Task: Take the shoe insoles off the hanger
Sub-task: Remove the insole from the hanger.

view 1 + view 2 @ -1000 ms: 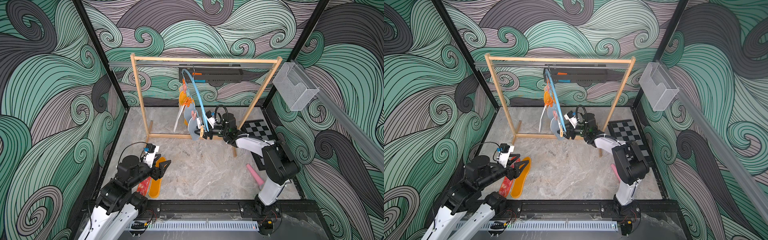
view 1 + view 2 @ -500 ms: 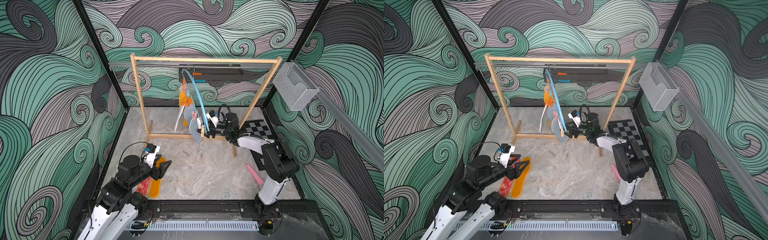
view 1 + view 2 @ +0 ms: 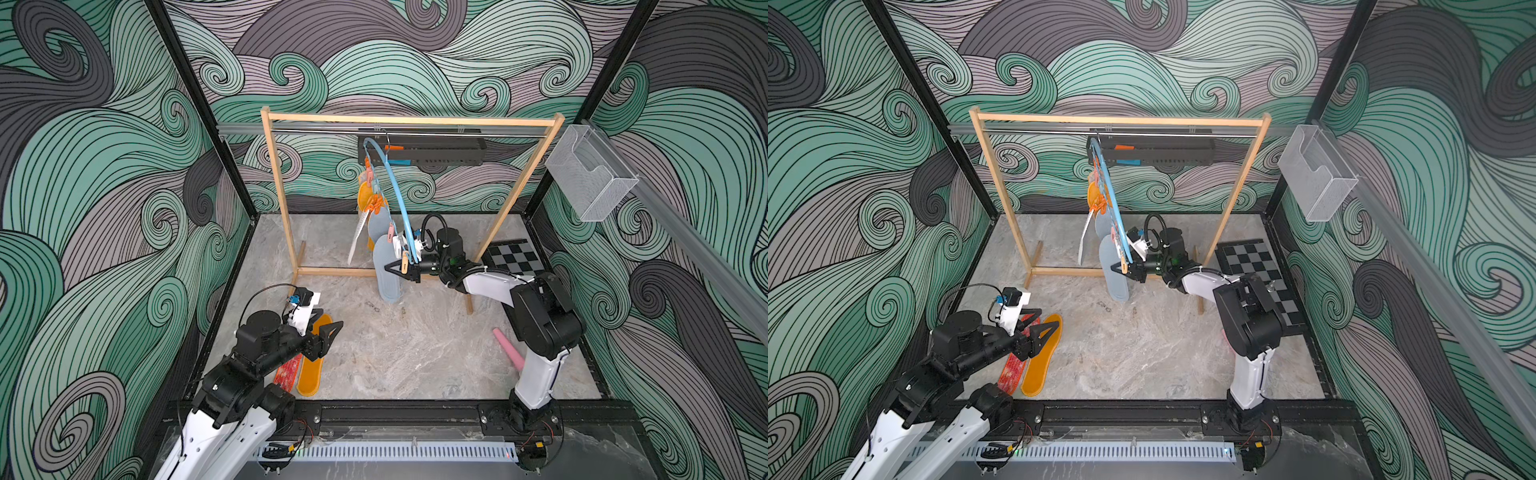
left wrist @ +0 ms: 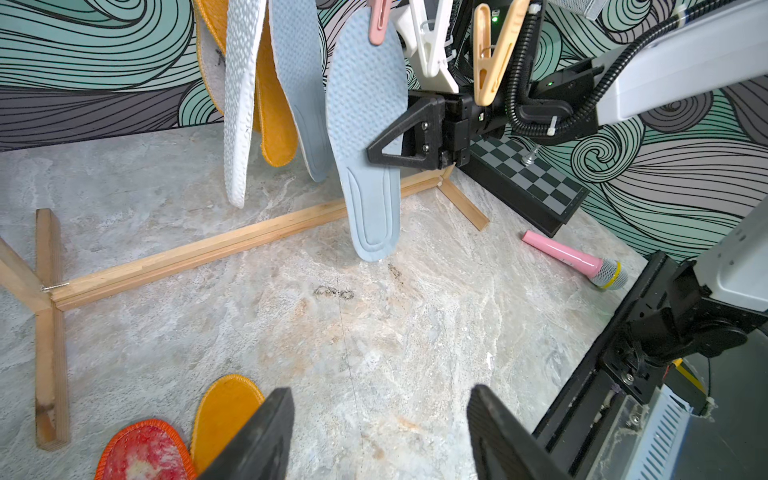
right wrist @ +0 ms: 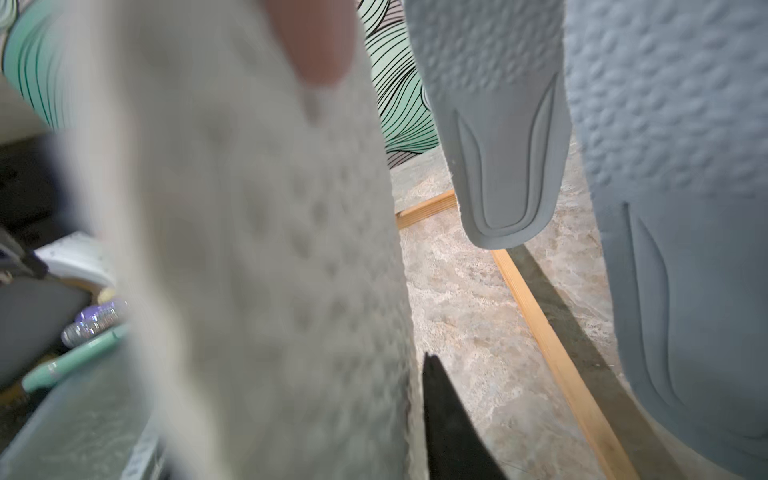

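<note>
The right gripper [image 3: 393,269] has pushed further in beneath the wooden rack [image 3: 409,119], and now we see it closing on the nearest grey-blue insole [image 3: 386,289], which still hangs from the blue hanger [image 3: 399,192] on that rack. In front of the rack, the left gripper [image 4: 380,392] stands released above the worktop [image 3: 415,345], beside an orange insole [image 3: 311,370] and a red-white insole [image 3: 286,372].

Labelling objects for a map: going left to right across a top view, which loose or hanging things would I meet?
Red-white mottled insole → loose orange insole → hanging grey-blue insole → pink stick → clear wall bin.
</note>
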